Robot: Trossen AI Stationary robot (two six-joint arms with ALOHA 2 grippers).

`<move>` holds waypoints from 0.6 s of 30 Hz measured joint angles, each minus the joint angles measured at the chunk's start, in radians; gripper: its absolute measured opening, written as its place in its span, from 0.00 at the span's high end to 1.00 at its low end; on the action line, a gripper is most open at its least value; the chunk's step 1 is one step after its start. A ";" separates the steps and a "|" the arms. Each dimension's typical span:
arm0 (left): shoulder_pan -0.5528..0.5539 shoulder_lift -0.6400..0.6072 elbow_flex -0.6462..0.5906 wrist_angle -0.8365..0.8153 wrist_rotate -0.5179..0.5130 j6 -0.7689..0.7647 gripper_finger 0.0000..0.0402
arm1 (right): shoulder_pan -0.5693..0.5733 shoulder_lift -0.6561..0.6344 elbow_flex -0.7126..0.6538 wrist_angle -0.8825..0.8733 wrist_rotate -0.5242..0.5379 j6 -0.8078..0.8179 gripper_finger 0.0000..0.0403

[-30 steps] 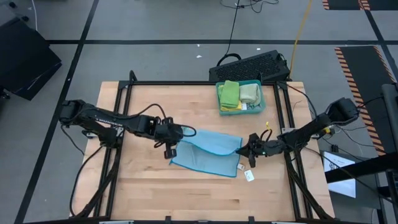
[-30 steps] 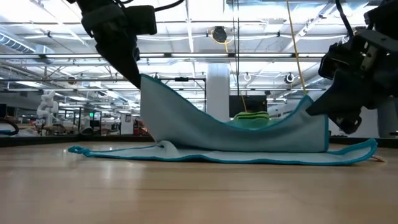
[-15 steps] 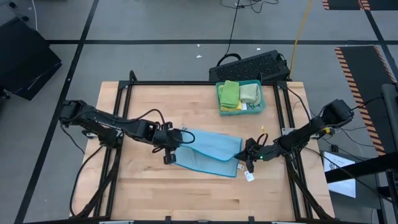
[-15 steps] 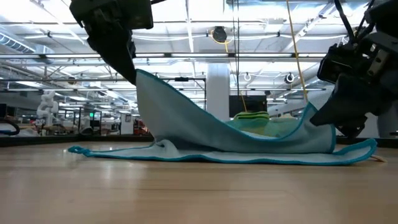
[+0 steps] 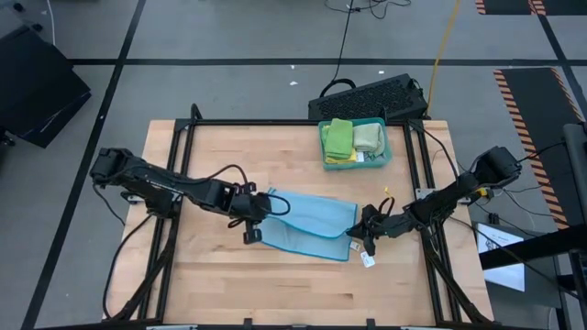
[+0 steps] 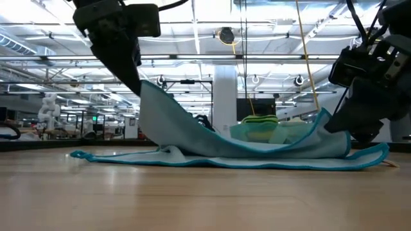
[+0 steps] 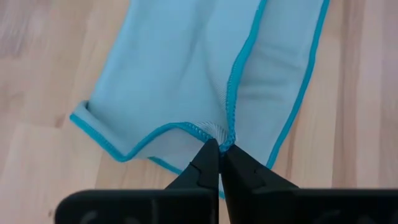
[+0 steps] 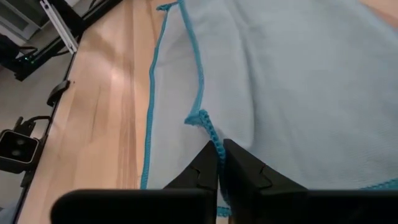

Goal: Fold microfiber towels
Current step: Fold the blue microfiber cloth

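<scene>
the blue towel (image 5: 307, 223) sags limp between the two grippers, light and soft. left gripper (image 7: 219, 152) pinches one hemmed corner at its tips; right gripper (image 8: 217, 155) pinches the other. the stitched hem likely grips best.

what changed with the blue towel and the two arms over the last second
Both claws carried their pinched edges of the light blue towel toward the table's front edge, folding it over itself. The left claw moved that way and a little right; the right claw moved that way too, and its end of the raised edge hangs lower. Both remain shut on the towel. The teal tray of folded towels did not move.
</scene>
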 joint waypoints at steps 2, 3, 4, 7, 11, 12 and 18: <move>0.000 0.000 0.001 -0.006 0.000 0.000 0.97 | 0.000 0.000 0.000 0.001 0.000 0.000 0.94; 0.000 0.000 0.001 -0.010 0.000 0.000 0.96 | 0.000 0.000 0.000 0.000 0.000 0.000 0.93; 0.000 0.000 0.001 -0.009 0.000 0.000 0.96 | 0.000 0.000 0.000 -0.001 0.000 0.000 0.92; 0.000 0.000 0.001 -0.016 0.000 -0.004 0.97 | 0.000 0.000 0.000 -0.001 -0.001 0.000 0.88; 0.000 0.000 0.001 -0.017 0.000 -0.008 0.99 | 0.000 0.000 0.000 -0.001 -0.042 0.000 0.83; 0.000 0.000 0.001 -0.017 0.001 -0.009 0.98 | 0.000 0.000 0.000 0.001 -0.050 0.000 0.82; 0.000 0.000 0.001 -0.017 0.018 -0.025 0.89 | 0.021 0.000 0.000 0.000 -0.052 -0.011 0.77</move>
